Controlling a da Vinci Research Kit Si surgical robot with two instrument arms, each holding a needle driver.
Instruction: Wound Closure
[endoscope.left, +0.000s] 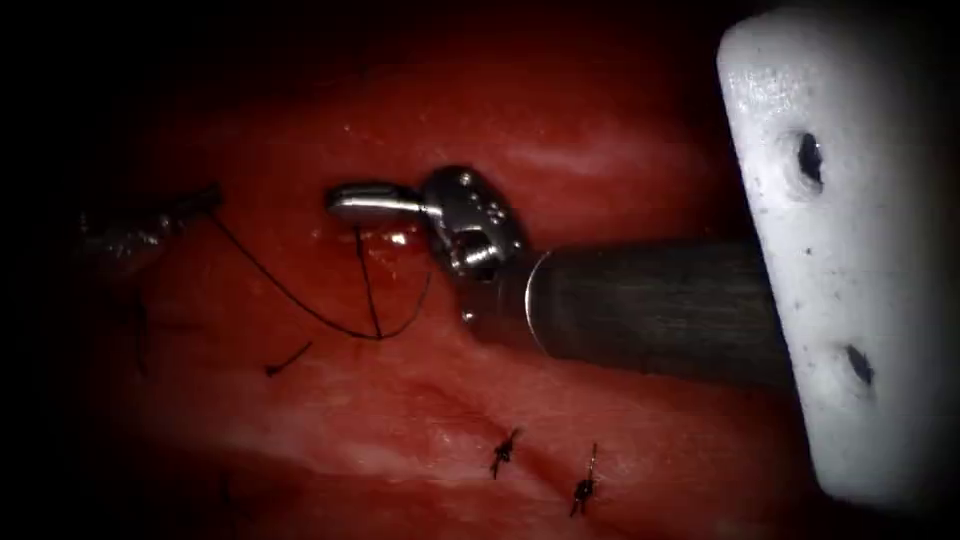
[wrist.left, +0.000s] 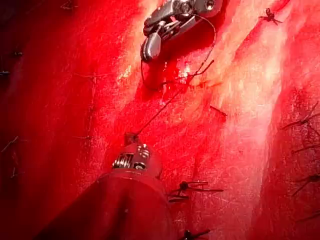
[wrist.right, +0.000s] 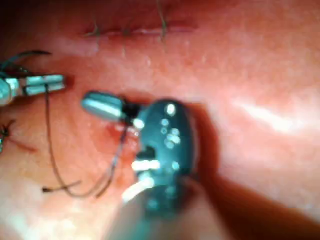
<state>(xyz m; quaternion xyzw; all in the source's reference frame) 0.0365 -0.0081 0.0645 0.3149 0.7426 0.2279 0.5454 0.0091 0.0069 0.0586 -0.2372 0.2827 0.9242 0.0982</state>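
Gripping thread (endoscope.left: 300, 305), left claw (endoscope.left: 205, 200)

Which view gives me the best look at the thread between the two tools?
The endoscope view: the thin black thread runs unbroken from the left arm's tool in a sagging loop to the right arm's silver tool, only the left one shut on it. The right wrist view shows the same loop, softer. The left wrist view shows a taut stretch.
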